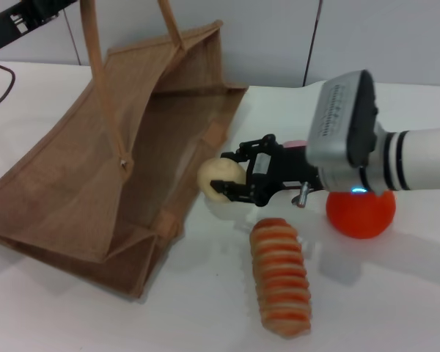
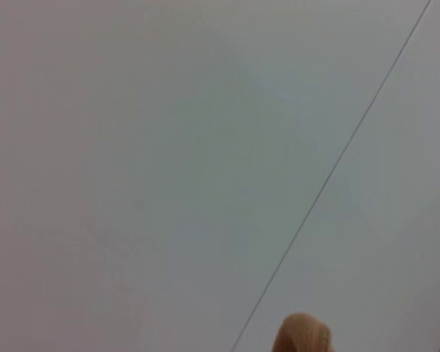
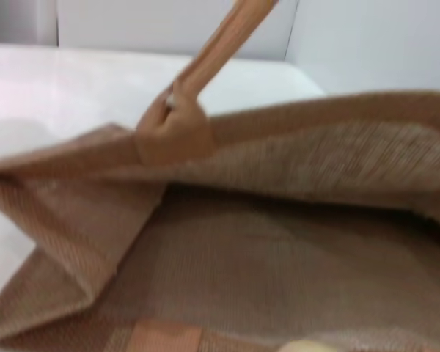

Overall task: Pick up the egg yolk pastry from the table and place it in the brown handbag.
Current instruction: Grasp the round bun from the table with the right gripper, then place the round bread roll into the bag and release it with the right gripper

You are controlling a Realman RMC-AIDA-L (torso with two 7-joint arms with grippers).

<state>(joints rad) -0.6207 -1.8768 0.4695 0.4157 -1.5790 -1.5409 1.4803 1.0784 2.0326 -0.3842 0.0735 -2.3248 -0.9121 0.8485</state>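
The egg yolk pastry (image 1: pixel 214 176), a pale cream ball, sits between the black fingers of my right gripper (image 1: pixel 224 177), which is closing on it. It is right beside the open mouth of the brown handbag (image 1: pixel 95 169). The bag lies on its side with its mouth facing the gripper, and its handles (image 1: pixel 95 66) are pulled up out of the top of the picture. The right wrist view looks into the bag (image 3: pixel 279 242), past one handle (image 3: pixel 220 44). Only part of my left arm (image 1: pixel 22 22) shows, at the top left.
A long orange-striped bread roll (image 1: pixel 280 275) lies on the white table (image 1: pixel 396 293) in front of the gripper. An orange-red ball (image 1: pixel 361 214) sits under my right wrist. A handle tip (image 2: pixel 302 334) shows in the left wrist view against a pale wall.
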